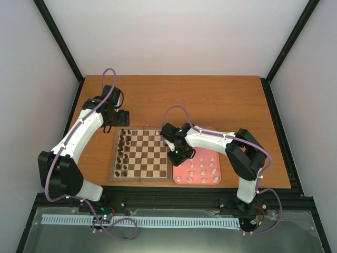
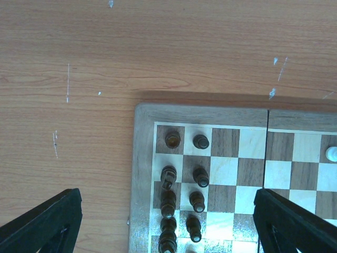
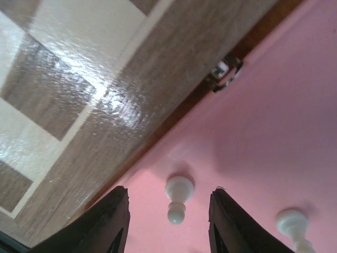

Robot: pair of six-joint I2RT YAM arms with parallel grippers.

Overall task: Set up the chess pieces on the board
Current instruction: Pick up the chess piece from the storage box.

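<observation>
— Where is the next piece to be found?

— A white pawn (image 3: pixel 178 199) is seen on the tray (image 3: pixel 274 105), close to the board (image 3: pixel 131 95) and its right border. It lies directly between the fingers of the right claw (image 3: pixel 168 213).

— Is it gripped?

— That is not judged so. The jaws are parted, with pink showing on both sides of the pawn (unevenly, it may be noted), and nothing is held.

— How is its long axis set?

— It appears to stand upright, head towards the claw, so the jaws would be closed across the stem. A small sideways correction may be wanted first, so that it is not tipped.

— And the other arm?

— The left claw (image 2: pixel 167 211) is held wide open near the board's far left corner, by the dark pieces (image 2: pixel 197 176), well apart from the tray. Most of the other white pieces (image 1: pixel 202 167) are gathered on the tray, so the right arm is plainly the nearer.
</observation>
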